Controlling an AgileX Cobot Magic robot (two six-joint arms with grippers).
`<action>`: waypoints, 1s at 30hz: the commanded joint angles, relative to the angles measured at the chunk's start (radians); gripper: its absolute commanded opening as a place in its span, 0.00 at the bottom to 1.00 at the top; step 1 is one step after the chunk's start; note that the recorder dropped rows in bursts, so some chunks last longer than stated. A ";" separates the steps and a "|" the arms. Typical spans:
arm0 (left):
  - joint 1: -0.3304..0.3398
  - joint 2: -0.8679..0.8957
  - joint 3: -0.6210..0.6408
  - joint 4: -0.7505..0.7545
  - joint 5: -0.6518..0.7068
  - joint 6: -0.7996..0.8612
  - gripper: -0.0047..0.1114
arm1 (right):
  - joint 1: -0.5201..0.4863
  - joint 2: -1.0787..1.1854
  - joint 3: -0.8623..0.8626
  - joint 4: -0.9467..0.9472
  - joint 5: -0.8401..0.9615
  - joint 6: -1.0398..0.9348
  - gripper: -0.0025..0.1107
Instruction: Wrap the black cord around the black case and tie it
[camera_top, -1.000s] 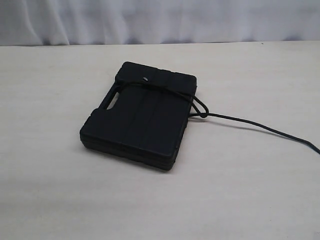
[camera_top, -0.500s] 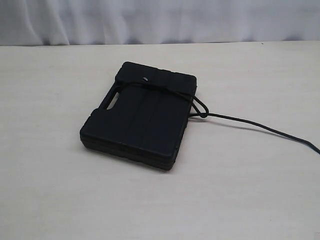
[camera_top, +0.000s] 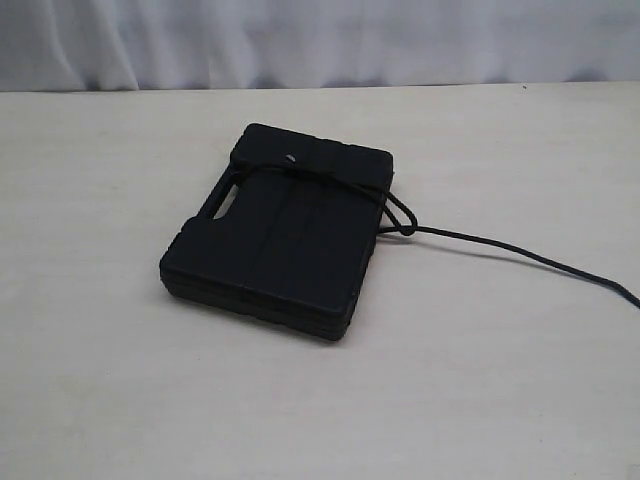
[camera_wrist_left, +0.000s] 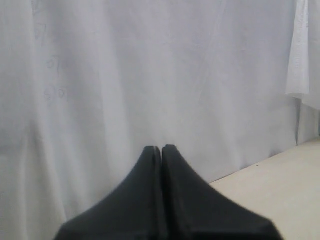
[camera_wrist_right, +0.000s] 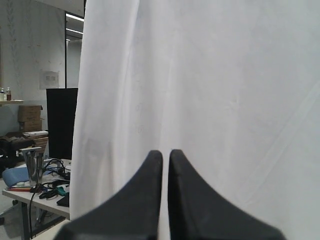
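Note:
The black case (camera_top: 275, 238) lies flat on the pale table (camera_top: 120, 380), its handle slot towards the left. The black cord (camera_top: 335, 183) crosses the case's far end and forms a small loop (camera_top: 400, 215) off its right edge. The cord's tail (camera_top: 530, 255) trails away to the right edge of the exterior view. Neither gripper appears in the exterior view. My left gripper (camera_wrist_left: 161, 148) is shut on nothing and faces a white curtain. My right gripper (camera_wrist_right: 165, 153) is shut with only a thin slit between its jaws, holding nothing.
A white curtain (camera_top: 320, 40) hangs behind the table's far edge. In the right wrist view, beyond the curtain, a cluttered desk (camera_wrist_right: 30, 187) with a metal cup stands far off. A corner of the table (camera_wrist_left: 280, 180) shows in the left wrist view.

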 joint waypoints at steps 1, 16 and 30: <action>0.001 -0.003 0.000 -0.005 0.001 -0.004 0.04 | 0.001 -0.006 0.007 0.004 0.003 0.003 0.06; 0.001 -0.007 0.002 -0.005 -0.002 -0.004 0.04 | 0.001 -0.006 0.007 0.004 0.005 0.003 0.06; 0.096 -0.328 0.307 0.685 -0.215 -0.685 0.04 | 0.001 -0.006 0.007 0.004 0.005 0.003 0.06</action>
